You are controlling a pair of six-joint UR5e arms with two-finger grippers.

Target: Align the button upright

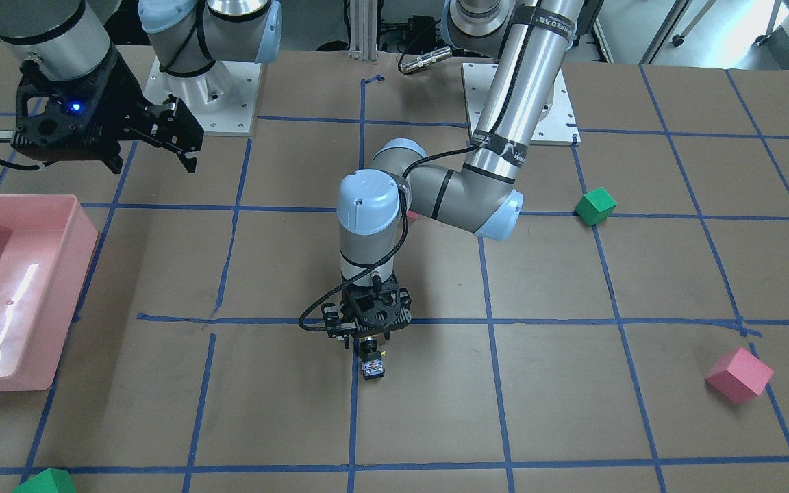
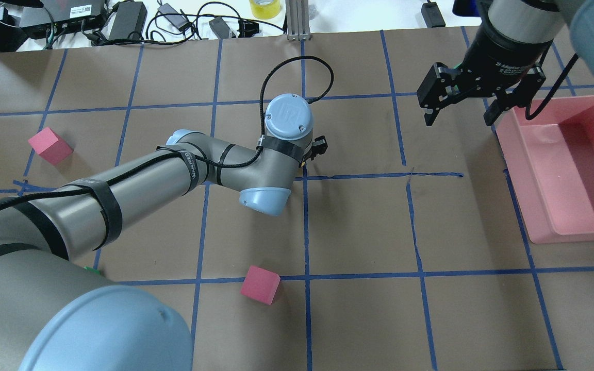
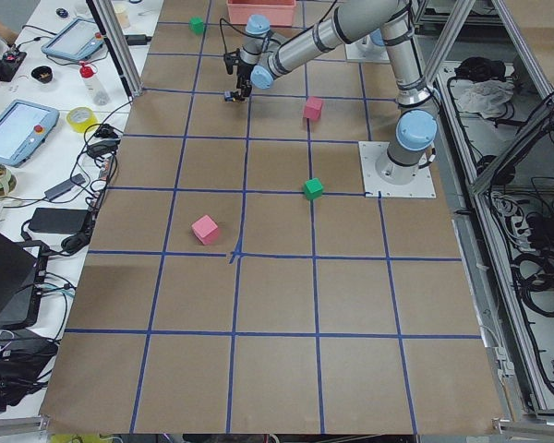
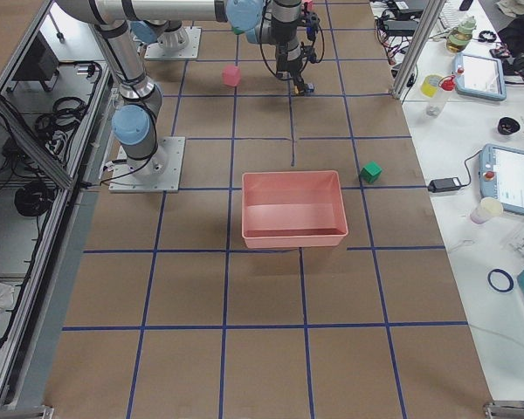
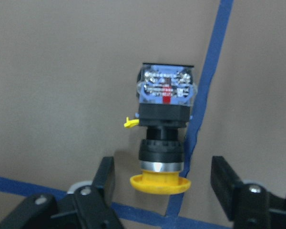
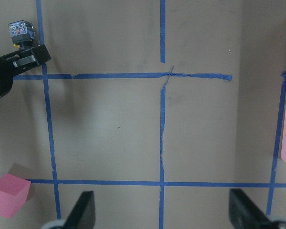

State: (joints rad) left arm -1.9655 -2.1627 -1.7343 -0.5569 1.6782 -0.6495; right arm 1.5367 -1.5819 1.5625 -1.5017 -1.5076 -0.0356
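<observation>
**Left gripper (image 5: 164,171) astride the toppled button (image 5: 165,109)**
The button lies on its side on the table, touching a blue tape line (image 5: 207,90), with its yellow cap between wide-open, empty jaws. The right gripper (image 6: 163,210) is also open and empty. Risk: closing on the round cap may squeeze the button out or roll it.

We see a wide table (image 3: 277,369) covered in brown paper and marked into squares with blue tape (image 2: 421,273). Along one side runs a white bench (image 4: 458,140) with tablets (image 4: 515,179) lying on it, and a yellow tape roll (image 2: 264,7) and black power adapters (image 2: 127,20) with tangled cables sit nearby. An aluminium post (image 2: 297,20) stands at the table's edge. Behind the table we make out a pale grey floor (image 1: 709,31), with bright glare patches.
</observation>
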